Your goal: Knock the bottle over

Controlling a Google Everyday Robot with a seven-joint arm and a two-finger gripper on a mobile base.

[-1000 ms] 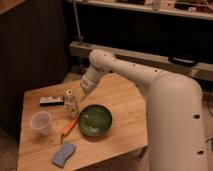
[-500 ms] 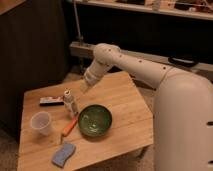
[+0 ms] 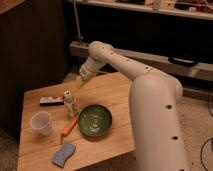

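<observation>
My gripper (image 3: 75,81) hangs above the far edge of the wooden table (image 3: 115,87), at the end of my white arm (image 3: 125,62), which reaches in from the right across the tabletop. Whether the claw is released or clenched I cannot tell; it carries nothing that I can make out.

The bottle (image 3: 69,103) I am to knock over stands upright in the middle-left of the table, nearer the camera than my claw and clearly apart from it, so nothing has touched it yet. Just behind it to the left lies a flat dark packet with a pale label (image 3: 51,101). Just in front of it an orange-handled tool (image 3: 69,127) lies at a slant, and a green bowl (image 3: 95,120) sits close on its right. The translucent cup (image 3: 41,123) stands at the left edge and a blue sponge (image 3: 63,155) lies near the front (neither is my business).

My judgement: the claw is held high and back so it can come down behind the bottle without brushing the packet, and the job is still at the approach stage. The bottle is slim and tall for its base, so a light sideways push near the neck should topple it. The crowding matters, though: pushed toward the camera or the right, it would likely fall onto the tool or against the bowl's rim, and a clumsy sweep could drag the packet along.
</observation>
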